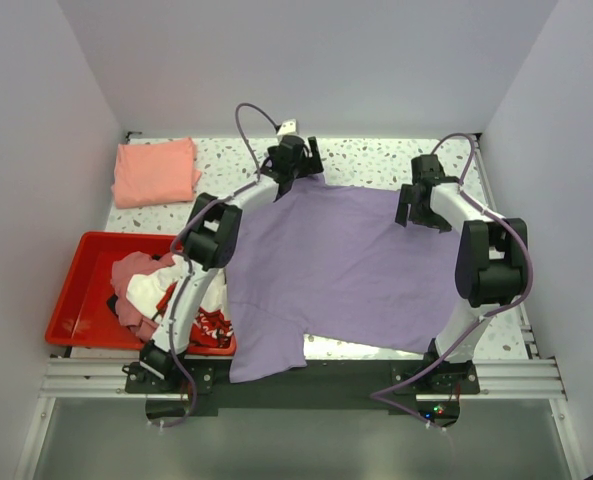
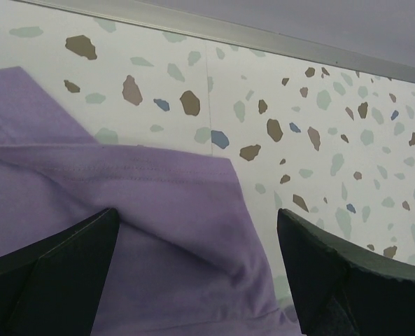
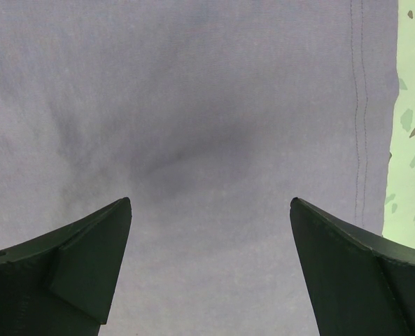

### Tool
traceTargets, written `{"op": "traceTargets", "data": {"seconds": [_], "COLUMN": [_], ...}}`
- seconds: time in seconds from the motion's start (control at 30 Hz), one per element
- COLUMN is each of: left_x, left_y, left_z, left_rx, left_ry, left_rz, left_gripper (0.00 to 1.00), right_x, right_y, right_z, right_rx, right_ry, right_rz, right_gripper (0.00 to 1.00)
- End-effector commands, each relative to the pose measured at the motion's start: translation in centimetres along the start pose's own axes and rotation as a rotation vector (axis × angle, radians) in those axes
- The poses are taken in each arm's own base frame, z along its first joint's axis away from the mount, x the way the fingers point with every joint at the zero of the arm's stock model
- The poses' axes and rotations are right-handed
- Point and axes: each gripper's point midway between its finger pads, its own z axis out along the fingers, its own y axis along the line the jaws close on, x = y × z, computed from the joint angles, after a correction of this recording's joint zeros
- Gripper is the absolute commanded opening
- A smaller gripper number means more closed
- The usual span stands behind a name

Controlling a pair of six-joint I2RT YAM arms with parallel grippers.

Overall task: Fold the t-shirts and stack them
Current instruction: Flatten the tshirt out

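Note:
A lavender-purple t-shirt (image 1: 336,270) lies spread flat across the middle of the table. My left gripper (image 1: 294,160) hovers open over its far left corner; in the left wrist view a folded sleeve of the purple shirt (image 2: 172,224) lies between the wide-apart fingers. Over the shirt's far right edge my right gripper (image 1: 419,205) is open too, and the right wrist view shows flat purple cloth (image 3: 207,140) with a stitched hem below it. A folded salmon-pink t-shirt (image 1: 157,172) rests at the far left. More t-shirts, white with red print and dusty pink (image 1: 161,290), sit heaped in the tray.
A red plastic tray (image 1: 76,290) stands at the near left of the speckled table (image 1: 366,160). White walls close in the back and both sides. A metal rail (image 1: 306,380) runs along the near edge, and the purple shirt's lower left part hangs over it.

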Motion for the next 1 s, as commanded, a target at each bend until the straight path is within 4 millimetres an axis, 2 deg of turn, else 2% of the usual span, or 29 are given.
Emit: {"op": "traceTargets", "data": {"seconds": [0.0, 0.03, 0.1, 0.23, 0.37, 0.5, 0.53, 0.57, 0.63, 0.67, 0.9, 0.97], "left_x": [-0.6, -1.5, -0.7, -2.4, -4.8, -5.6, -6.5, -5.6, -6.3, -5.9, -5.5, -5.4], "left_y": [0.0, -0.6, -0.6, -1.5, -3.4, -4.1, -4.5, -4.1, -4.6, -4.5, -4.3, -4.9], "left_z": [2.3, 2.5, 3.3, 3.4, 3.6, 4.5, 4.5, 5.4, 5.5, 5.8, 5.8, 5.5], "left_rx": [0.002, 0.020, 0.026, 0.061, 0.148, 0.202, 0.216, 0.214, 0.239, 0.246, 0.261, 0.297], "left_ry": [-0.048, -0.066, -0.056, -0.112, -0.215, -0.290, -0.317, -0.316, -0.341, -0.339, -0.336, -0.330], "left_rz": [-0.039, -0.046, -0.062, -0.096, -0.132, -0.191, -0.205, -0.213, -0.243, -0.259, -0.254, -0.262], "left_gripper": [1.00, 1.00, 1.00, 1.00, 1.00, 1.00, 1.00, 1.00, 1.00, 1.00, 1.00, 1.00], "right_x": [-1.5, -1.5, -1.6, -1.6, -1.5, -1.4, -1.5, -1.5, -1.6, -1.6, -1.5, -1.6], "right_y": [-0.4, -0.4, -0.5, -0.6, -0.5, -0.7, -0.8, -0.9, -0.9, -1.0, -1.0, -1.0], "right_z": [-0.9, -1.0, -1.1, -1.1, -0.7, -0.7, -0.7, -0.7, -0.8, -0.8, -0.7, -0.8], "right_rx": [0.014, 0.017, 0.020, 0.024, 0.026, 0.036, 0.040, 0.045, 0.047, 0.048, 0.050, 0.048], "right_ry": [-0.052, -0.054, -0.057, -0.058, -0.051, -0.050, -0.052, -0.054, -0.058, -0.058, -0.052, -0.058], "right_rz": [0.017, 0.015, 0.017, 0.016, 0.013, 0.011, 0.011, 0.011, 0.009, 0.010, 0.010, 0.013], "right_gripper": [0.99, 0.99, 0.99, 0.99, 0.99, 0.99, 0.99, 0.99, 0.99, 0.99, 0.99, 0.99]}}
